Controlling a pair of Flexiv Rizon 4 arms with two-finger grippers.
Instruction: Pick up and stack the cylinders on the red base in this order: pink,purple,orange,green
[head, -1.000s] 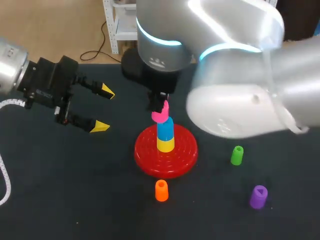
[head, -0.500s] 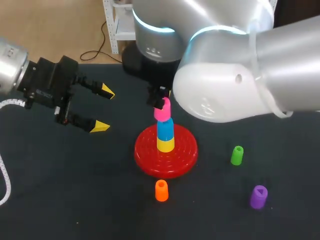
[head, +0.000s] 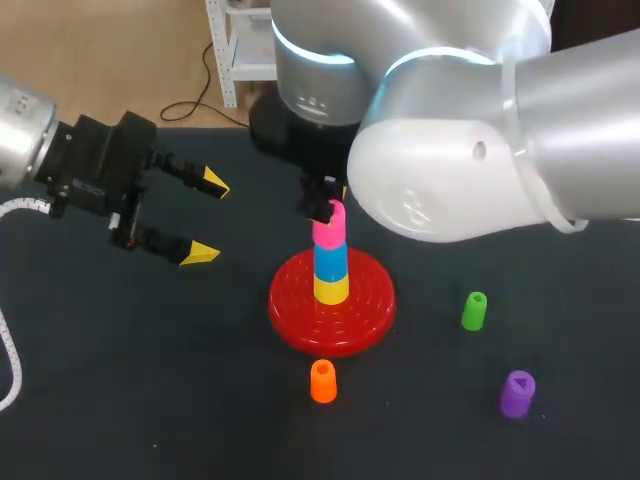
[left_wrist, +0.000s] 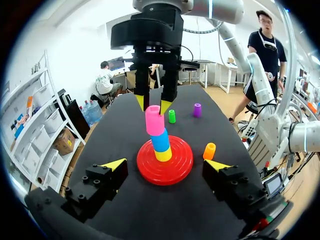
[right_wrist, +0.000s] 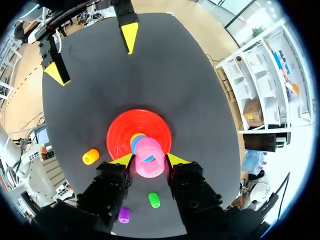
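— Which step is this?
— The first. My right gripper (right_wrist: 150, 160) is clamped on the pink cylinder (head: 329, 225), which rests on the blue cylinder (head: 330, 258) over the red base (head: 290, 315), mid-worktop. Next, I judge: release, lift straight off, then fetch the purple cylinder (head: 517, 393) toward the right edge.
— And the surface?
— A dark worktop (head: 150, 380). My left gripper (head: 207, 217) hangs with its fingers spread over the left side, well apart from the stack.
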